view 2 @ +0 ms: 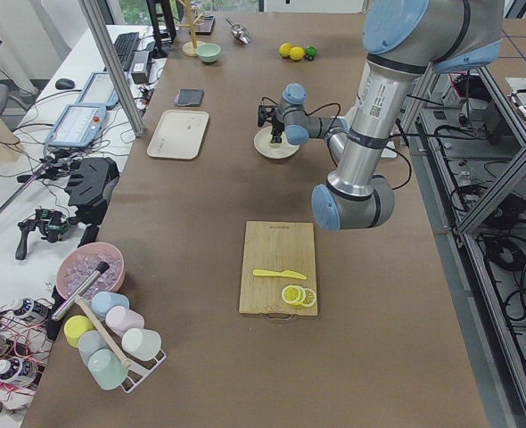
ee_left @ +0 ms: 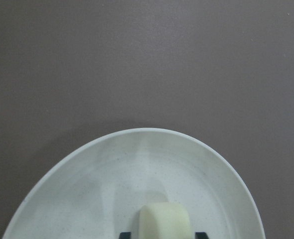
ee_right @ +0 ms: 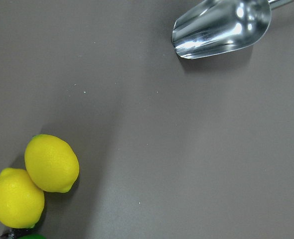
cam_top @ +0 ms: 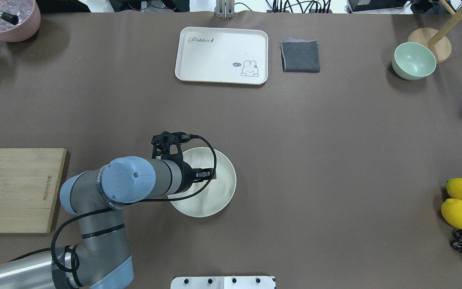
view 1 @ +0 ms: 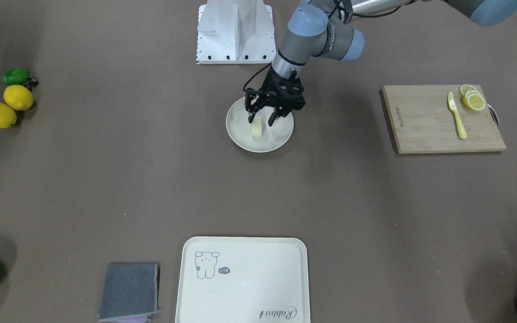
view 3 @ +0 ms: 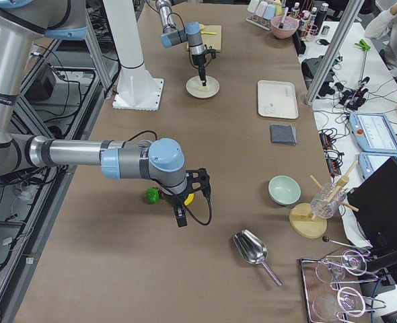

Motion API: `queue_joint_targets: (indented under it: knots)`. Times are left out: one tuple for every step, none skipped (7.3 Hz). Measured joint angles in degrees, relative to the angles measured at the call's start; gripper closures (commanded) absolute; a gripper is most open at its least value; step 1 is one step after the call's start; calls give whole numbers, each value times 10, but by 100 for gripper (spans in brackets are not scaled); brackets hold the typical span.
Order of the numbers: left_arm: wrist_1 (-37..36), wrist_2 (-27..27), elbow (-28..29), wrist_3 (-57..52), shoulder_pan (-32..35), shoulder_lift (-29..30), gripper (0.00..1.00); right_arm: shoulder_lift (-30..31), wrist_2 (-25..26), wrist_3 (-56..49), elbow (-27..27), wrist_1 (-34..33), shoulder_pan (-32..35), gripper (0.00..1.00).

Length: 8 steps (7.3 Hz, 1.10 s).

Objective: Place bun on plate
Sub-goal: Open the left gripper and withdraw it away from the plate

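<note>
The round cream plate lies mid-table, in front of the robot's base. The small pale bun rests on it, standing on its edge. My left gripper hangs straight over the bun, open, a finger on either side and a small gap showing. In the left wrist view the bun sits on the plate between the two dark fingertips at the bottom edge. From overhead the wrist hides the bun above the plate. My right gripper hovers near the lemons; it is open.
A rabbit tray and a grey cloth lie at the operators' edge. A cutting board holds a yellow knife and lemon slices. Two lemons, a lime, a green bowl and a metal scoop lie on my right side.
</note>
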<state>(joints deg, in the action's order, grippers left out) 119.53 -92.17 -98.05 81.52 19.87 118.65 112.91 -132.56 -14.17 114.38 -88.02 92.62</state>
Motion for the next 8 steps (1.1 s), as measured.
queue_joint_targets:
  knots:
    - [0, 7, -5, 0, -5, 0, 4, 0, -1, 0, 0, 0, 4, 0]
    - [-11, 8, -20, -1, -1, -1, 4, 1, -3, -1, -2, 0, 7, 0]
    - [-54, -5, -47, -8, 15, -2, 4, 1, -6, -2, -6, 0, 9, 0]
    - [-125, -37, -85, -29, 46, -4, 4, 1, -8, -3, -10, 0, 11, 0]
    - [-203, -79, -126, -79, 88, -11, 3, 1, -9, -3, -13, 0, 11, 0]
    - [-266, -119, -159, -149, 138, -30, 3, 2, -10, -4, -15, 0, 12, 0]
    - [-324, -163, -185, -245, 203, -54, 3, 5, -13, -6, -16, 0, 13, 0]
    - [-376, -202, -200, -360, 280, -79, 3, 7, -19, -7, -17, 0, 13, 0]
